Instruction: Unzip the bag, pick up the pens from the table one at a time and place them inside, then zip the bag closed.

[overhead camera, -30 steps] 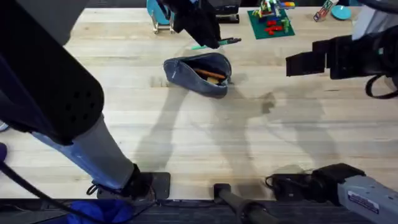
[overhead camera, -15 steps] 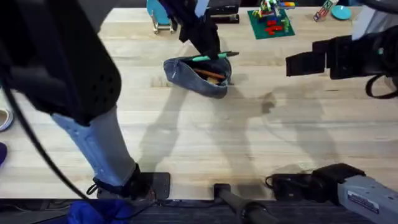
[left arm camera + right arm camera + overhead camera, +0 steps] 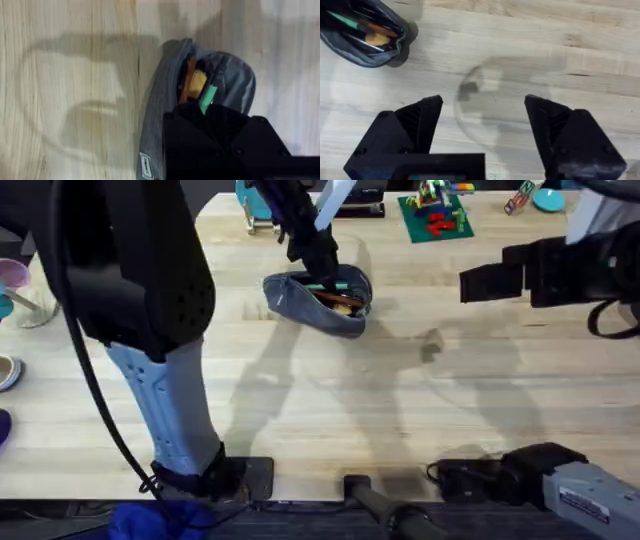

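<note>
Pale plank counter (image 3: 400,410), seen from overhead. One denim bag (image 3: 318,298) lies unzipped toward the far side, partly hidden by the left claw (image 3: 322,262), which pinches the green pen (image 3: 207,96) at the opening. One orange pen (image 3: 340,301) lies inside. Right claw (image 3: 483,125), fingers spread, hovers well apart over bare wood.

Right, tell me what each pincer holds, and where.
Left pincer grips the slim green pen by its middle, over the blue-grey fabric pouch. Right pincer holds nothing.
</note>
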